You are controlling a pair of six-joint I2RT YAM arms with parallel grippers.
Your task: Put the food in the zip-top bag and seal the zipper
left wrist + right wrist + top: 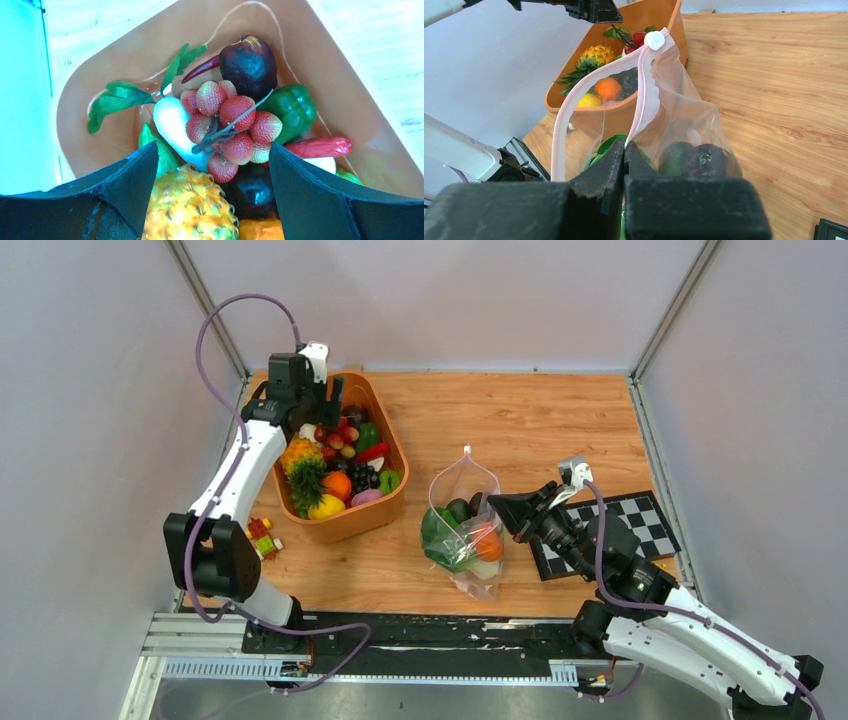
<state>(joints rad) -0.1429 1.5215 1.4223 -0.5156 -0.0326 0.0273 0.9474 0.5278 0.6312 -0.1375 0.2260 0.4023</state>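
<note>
The bag [462, 502] lay near the middle of the bench, toward the near edge, with its mouth open and pointing to the far edge. Several pieces of food were already inside it, including a green leafy piece [440, 540] and an orange piece [488, 545]; the right wrist view also showed two dark rounded pieces [696, 160]. The right gripper [495, 505] approached from the right edge, its jaws closed tight on the zipper [646, 95] at one lip of the mouth. The other lip stood apart from it. The tub [345, 523] sat toward the far left corner, close beside the bag, and held the rest of the food. The left gripper [328, 405] hung over the tub's far end with jaws wide apart and nothing between them. Directly below it, in the left wrist view, were a red berry cluster [227, 130], a green pepper [292, 110] and a pineapple [187, 210]. A checkered board [640, 520] lay by the right edge. A small toy piece [263, 537] lay near the left edge, outside the tub.
</note>
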